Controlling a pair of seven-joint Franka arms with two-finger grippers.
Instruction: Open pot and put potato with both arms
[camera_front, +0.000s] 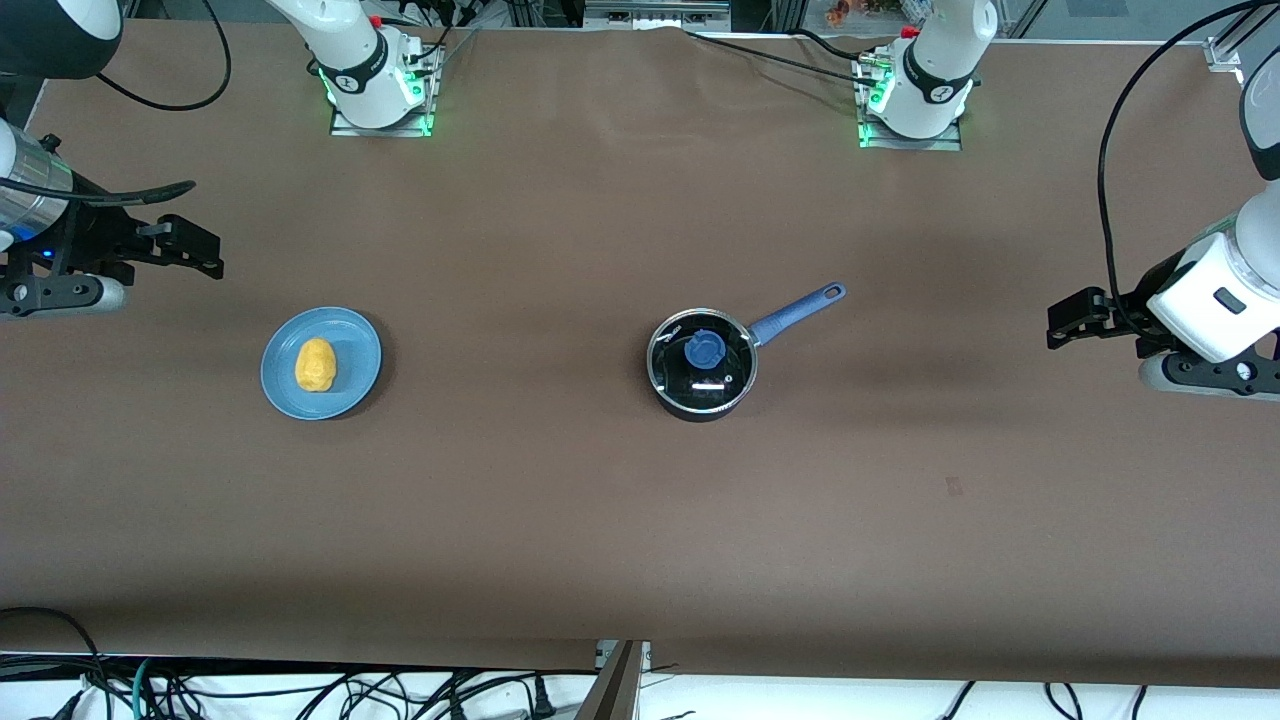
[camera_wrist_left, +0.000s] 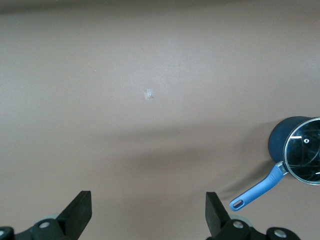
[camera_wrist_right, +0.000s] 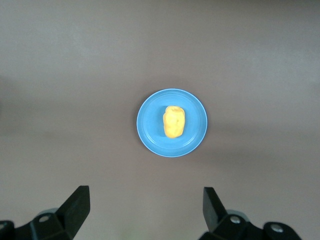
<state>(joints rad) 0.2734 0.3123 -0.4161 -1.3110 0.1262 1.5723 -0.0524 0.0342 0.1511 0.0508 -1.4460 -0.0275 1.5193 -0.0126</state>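
The black pot (camera_front: 700, 410) stands near the table's middle with its clear glass lid (camera_front: 728, 362) on and the blue knob (camera_front: 704, 350) on top. Its blue handle (camera_front: 797, 312) points toward the left arm's end. The potato (camera_front: 316, 364) lies on a blue plate (camera_front: 362, 345) toward the right arm's end. My right gripper (camera_front: 200, 250) is open and empty, in the air at the right arm's end; its wrist view shows the potato (camera_wrist_right: 174, 121) on the plate (camera_wrist_right: 150, 125). My left gripper (camera_front: 1068, 322) is open and empty at the left arm's end; its wrist view shows the pot (camera_wrist_left: 280, 142) and handle (camera_wrist_left: 257, 191).
The brown table (camera_front: 560, 500) carries a small mark (camera_front: 953, 486) nearer to the front camera than the pot, toward the left arm's end. The two arm bases (camera_front: 380, 90) (camera_front: 915, 100) stand along the table's back edge. Cables (camera_front: 300, 690) hang below the front edge.
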